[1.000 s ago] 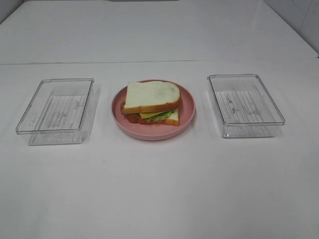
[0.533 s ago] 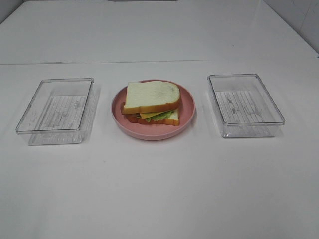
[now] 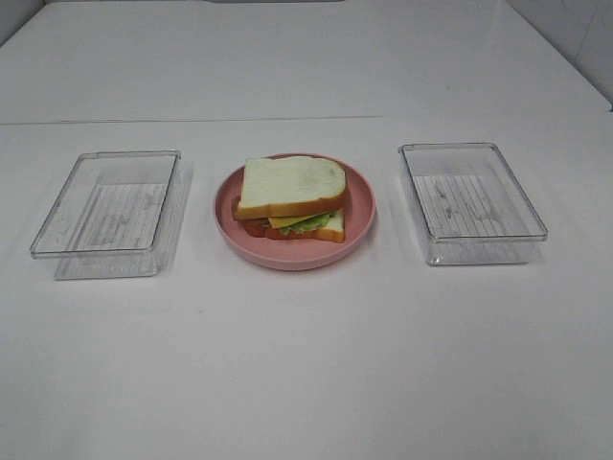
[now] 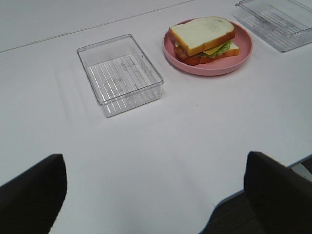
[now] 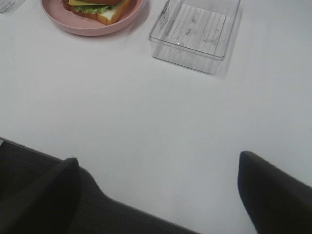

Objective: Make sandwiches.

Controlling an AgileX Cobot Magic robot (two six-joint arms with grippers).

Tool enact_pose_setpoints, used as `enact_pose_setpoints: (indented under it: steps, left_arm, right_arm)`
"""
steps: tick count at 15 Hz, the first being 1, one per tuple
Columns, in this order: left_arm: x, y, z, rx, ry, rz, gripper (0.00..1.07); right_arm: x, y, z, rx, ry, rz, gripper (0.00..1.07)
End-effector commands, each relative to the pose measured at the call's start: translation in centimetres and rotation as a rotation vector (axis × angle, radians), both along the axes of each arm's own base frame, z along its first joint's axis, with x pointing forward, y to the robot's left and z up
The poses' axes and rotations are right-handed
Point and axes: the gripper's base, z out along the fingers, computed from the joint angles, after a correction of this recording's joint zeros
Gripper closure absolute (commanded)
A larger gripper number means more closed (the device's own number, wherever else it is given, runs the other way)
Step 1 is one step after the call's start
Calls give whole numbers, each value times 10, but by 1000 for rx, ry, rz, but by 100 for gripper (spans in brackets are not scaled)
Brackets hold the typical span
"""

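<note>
A sandwich (image 3: 291, 197) of two white bread slices with lettuce, yellow cheese and reddish bacon lies on a round pink plate (image 3: 358, 220) mid-table. It shows in the left wrist view (image 4: 204, 39) and, cut off, in the right wrist view (image 5: 96, 9). Neither arm shows in the exterior high view. My left gripper (image 4: 155, 195) is open and empty over the table's near edge, far from the plate. My right gripper (image 5: 157, 195) is open and empty, also near the front edge.
A clear plastic tray (image 3: 107, 213) stands left of the plate and another clear plastic tray (image 3: 471, 201) right of it; both hold nothing. The white table (image 3: 306, 364) runs to its front edge (image 4: 229, 197) under the grippers.
</note>
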Motion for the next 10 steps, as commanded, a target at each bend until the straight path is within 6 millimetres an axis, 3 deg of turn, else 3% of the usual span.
enact_pose_setpoints:
  steps: [1, 5, 10]
  left_arm:
    - [-2, -1, 0, -15, -23, 18, 15]
    - [-2, -2, 0, -11, -25, 261, 15]
    - [-3, -3, 0, -11, -29, 288, 15]
  right_arm:
    - [0, 0, 0, -1, -11, -6, 30]
    - [1, -2, 0, 3, -15, -167, 30]
    - [-23, -1, 0, 15, -184, -211, 30]
